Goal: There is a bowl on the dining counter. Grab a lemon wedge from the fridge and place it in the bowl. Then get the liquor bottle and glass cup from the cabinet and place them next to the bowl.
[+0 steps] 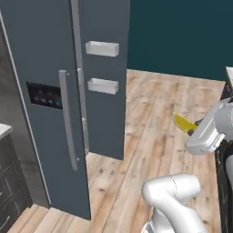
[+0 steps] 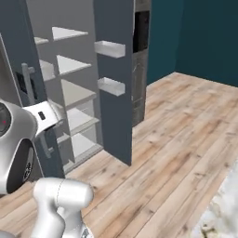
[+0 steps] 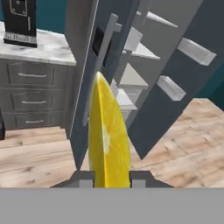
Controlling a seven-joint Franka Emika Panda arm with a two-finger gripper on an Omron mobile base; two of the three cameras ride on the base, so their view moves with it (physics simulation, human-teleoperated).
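1. One lemon wedge (image 3: 107, 135) sits clamped between our gripper (image 3: 112, 177) tips in the hand view, yellow flesh edge-on and standing up from the fingers. We hold it by its lower end, likely so the thin slice cannot twist out during the carry.
2. In the left base view we see the same wedge (image 1: 184, 123) poking out from the hand at the right, clear of the fridge (image 1: 54, 104) and raised above the wooden floor (image 1: 150, 136). That height seems chosen to keep it off anything while we travel.
3. The fridge door (image 2: 114, 83) stands open, its two white door bins (image 2: 110, 48) facing the room, and pale shelves (image 2: 69, 65) show inside. We judge the door is left open simply because the pick has just finished; it is not in our way.
4. The hand view also shows a grey cabinet with drawers (image 3: 33, 92) under a marble counter (image 3: 39, 50), beside the fridge, with a dark appliance (image 3: 19, 22) on top.
5. We cannot see the bowl or the dining counter in these views, so we judge the next step is carrying the wedge there. The bottle and glass remain to be fetched.
6. Main risk: the wedge slipping if the hand swings fast.
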